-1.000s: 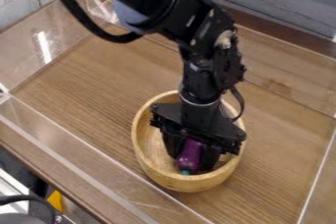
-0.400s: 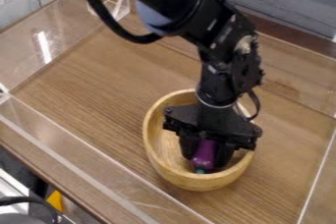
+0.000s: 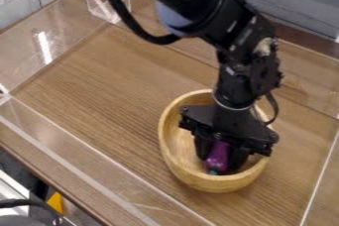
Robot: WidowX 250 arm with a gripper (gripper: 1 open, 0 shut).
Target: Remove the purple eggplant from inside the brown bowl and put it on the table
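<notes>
Reaching in from the upper left of the view: one black arm (image 3: 199, 7), bent at a bulky joint and dropping through a narrow wrist to point straight down. At its tip, one set of jaws (image 3: 225, 159), lowered inside the one brown bowl (image 3: 179, 149) and partly spread, flanking the one purple eggplant (image 3: 219, 156) on either side; pads seemingly against its flanks, though true contact hard to confirm from this angle. Eggplant between the jaws, upright or nearly so, low in the bowl's hollow, with a hint of green under it at the bowl floor. Bowl's tan rim circling the jaws, widest arc showing to their left and below. Under everything, one wood-grain bench (image 3: 106, 81), stretching away to the left of the jaws. Clear acrylic walls (image 3: 59, 185) edging the bench, well apart from the jaws.
</notes>
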